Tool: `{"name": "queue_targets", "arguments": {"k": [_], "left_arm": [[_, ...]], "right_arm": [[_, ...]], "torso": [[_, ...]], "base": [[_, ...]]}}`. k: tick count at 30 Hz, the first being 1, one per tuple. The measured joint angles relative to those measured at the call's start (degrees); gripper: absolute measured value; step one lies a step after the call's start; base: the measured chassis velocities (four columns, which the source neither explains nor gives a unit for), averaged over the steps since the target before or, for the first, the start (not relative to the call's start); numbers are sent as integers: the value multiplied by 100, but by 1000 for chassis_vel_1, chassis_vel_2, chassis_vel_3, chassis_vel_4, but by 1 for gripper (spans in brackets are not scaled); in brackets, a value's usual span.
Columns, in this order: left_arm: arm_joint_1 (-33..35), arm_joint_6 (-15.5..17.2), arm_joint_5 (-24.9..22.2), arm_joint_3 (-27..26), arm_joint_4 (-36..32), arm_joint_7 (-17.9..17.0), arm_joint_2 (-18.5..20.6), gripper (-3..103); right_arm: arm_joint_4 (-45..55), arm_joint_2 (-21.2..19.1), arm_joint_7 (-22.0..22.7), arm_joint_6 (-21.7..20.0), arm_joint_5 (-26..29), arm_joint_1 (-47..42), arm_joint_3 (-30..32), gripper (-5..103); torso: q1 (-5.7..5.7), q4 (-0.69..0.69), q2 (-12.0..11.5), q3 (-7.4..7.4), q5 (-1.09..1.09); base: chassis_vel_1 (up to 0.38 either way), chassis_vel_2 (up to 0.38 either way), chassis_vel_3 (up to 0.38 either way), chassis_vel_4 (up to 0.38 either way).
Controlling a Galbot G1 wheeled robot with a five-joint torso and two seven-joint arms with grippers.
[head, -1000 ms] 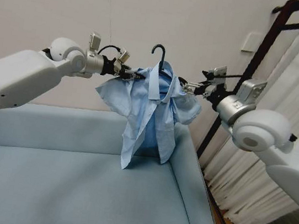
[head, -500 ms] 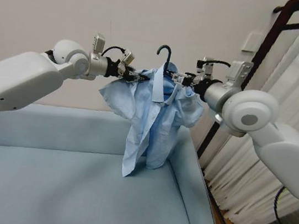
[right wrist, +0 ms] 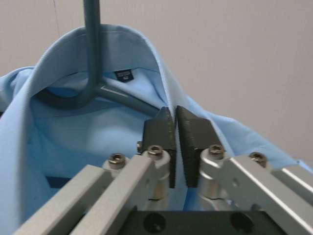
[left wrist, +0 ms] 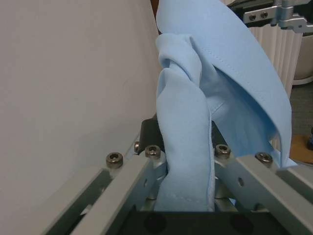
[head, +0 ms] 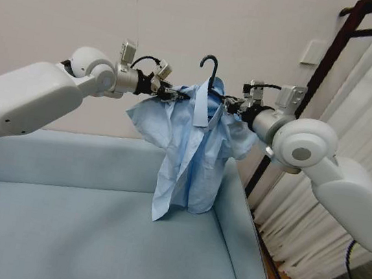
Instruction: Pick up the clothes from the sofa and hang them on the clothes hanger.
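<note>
While the pale blue cushioned sofa (head: 89,237) lay nearest, the light blue collared shirt (head: 194,154) hung in the air over its back on a black hooked hanger (head: 210,63). Its long axis was vertical, hem down, hook up. The left gripper (head: 171,94) was clamped on its left shoulder cloth, and the right gripper (head: 231,106) was closing on the right shoulder. Level grips should keep the hook upright for the dark metal rack (head: 323,68), far right.
</note>
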Motion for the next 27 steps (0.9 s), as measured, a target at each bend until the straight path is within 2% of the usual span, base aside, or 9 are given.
{"name": "queue_targets", "arguments": {"k": [1,3,14,21,27], "left_arm": [[0,0,0,0,0,0,0,10],[4,2,-1,1,-22,-1,15,10],[68,13,13,12,-193,-74,110,10],[134,13,30,11,-291,-175,155,10],[64,60,-91,-18,-413,-223,161,10]], "right_arm": [[0,0,0,0,0,0,0,7],[-10,-34,-50,11,-85,3,-4,1],[-194,-36,-180,63,-236,444,8,0],[-85,-17,-219,-39,91,1092,-101,0],[146,-79,-360,-79,74,876,-281,0]], "torso": [[0,0,0,0,0],[0,0,0,0,0],[0,0,-1,0,1],[0,0,0,0,-2],[0,0,0,0,2]], "base": [[0,0,0,0],[0,0,0,0],[0,0,0,0],[0,0,0,0],[0,0,0,0]]}}
